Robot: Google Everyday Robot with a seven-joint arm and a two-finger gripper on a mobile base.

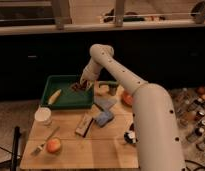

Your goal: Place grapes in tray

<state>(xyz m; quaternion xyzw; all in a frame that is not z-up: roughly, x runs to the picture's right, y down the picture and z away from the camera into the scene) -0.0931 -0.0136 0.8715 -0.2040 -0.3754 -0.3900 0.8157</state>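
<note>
The dark green tray point(66, 100) sits at the back left of the wooden table. My gripper point(84, 85) reaches down from the white arm over the tray's right part. A small dark bumpy cluster, the grapes point(78, 87), sits right at the gripper, just above or on the tray floor; I cannot tell whether it is held. A yellow corn-like item point(54, 96) lies in the tray's left part.
A white cup point(43, 116) stands in front of the tray. A round orange fruit point(53, 145) and a fork point(43, 143) lie at the front left. A brown bar point(84, 124), a blue sponge point(104, 118) and an orange bowl point(127, 97) lie to the right.
</note>
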